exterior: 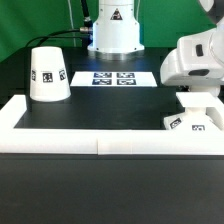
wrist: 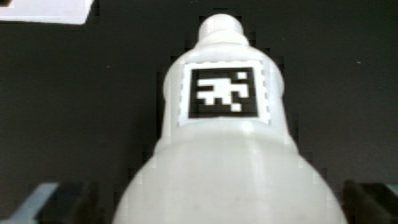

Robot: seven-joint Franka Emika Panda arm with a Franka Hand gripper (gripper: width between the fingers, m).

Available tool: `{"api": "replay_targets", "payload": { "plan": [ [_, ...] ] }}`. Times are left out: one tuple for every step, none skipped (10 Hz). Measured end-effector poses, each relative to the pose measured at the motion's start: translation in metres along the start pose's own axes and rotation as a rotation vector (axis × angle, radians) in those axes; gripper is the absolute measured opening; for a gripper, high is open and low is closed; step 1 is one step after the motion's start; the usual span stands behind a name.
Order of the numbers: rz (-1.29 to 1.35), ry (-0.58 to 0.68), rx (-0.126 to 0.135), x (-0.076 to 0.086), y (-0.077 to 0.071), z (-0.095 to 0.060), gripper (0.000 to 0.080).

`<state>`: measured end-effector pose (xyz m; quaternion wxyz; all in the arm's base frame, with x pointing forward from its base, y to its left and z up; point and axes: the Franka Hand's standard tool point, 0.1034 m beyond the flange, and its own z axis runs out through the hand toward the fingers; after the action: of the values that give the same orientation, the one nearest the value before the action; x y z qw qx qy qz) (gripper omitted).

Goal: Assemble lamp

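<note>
The white bulb (wrist: 222, 150) fills the wrist view. Its wide rounded end lies between my fingers and its narrow tip points away, with a square tag on its upper face. My gripper (wrist: 210, 212) straddles the rounded end, and a dark gap shows at each finger (wrist: 45, 205), so it is open. In the exterior view my gripper (exterior: 204, 86) hangs low at the right over a white tagged part (exterior: 190, 122), which seems to be the base. The cone shade (exterior: 48, 73) stands at the left.
A low white wall (exterior: 100, 142) runs along the front and up the left side. The marker board (exterior: 112, 78) lies at the back middle, and its corner shows in the wrist view (wrist: 45, 10). The white robot pedestal (exterior: 113, 30) stands behind it.
</note>
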<state>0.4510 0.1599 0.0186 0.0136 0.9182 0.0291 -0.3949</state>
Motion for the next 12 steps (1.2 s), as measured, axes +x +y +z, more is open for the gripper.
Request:
{"api": "replay_targets", "payload": {
  "plan": [
    [0.000,0.000,0.000,0.000,0.000,0.000,0.0575],
    [0.000,0.000,0.000,0.000,0.000,0.000,0.0577],
    [0.000,0.000,0.000,0.000,0.000,0.000,0.0577],
    [0.000,0.000,0.000,0.000,0.000,0.000,0.0577],
    [0.000,0.000,0.000,0.000,0.000,0.000,0.0577],
    [-0.008,0.001,0.000,0.000,0.001,-0.001,0.0577],
    [-0.049,0.005,0.003,-0.003,0.010,-0.009,0.0577],
    [-0.065,0.009,0.009,-0.009,0.018,-0.021,0.0579],
    [-0.070,0.006,0.014,-0.017,0.023,-0.033,0.0579],
    [-0.070,0.001,0.019,-0.027,0.028,-0.045,0.0579],
    [-0.068,0.002,0.024,-0.034,0.034,-0.055,0.0579],
    [-0.064,0.014,0.029,-0.041,0.039,-0.067,0.0579]
  ]
}}
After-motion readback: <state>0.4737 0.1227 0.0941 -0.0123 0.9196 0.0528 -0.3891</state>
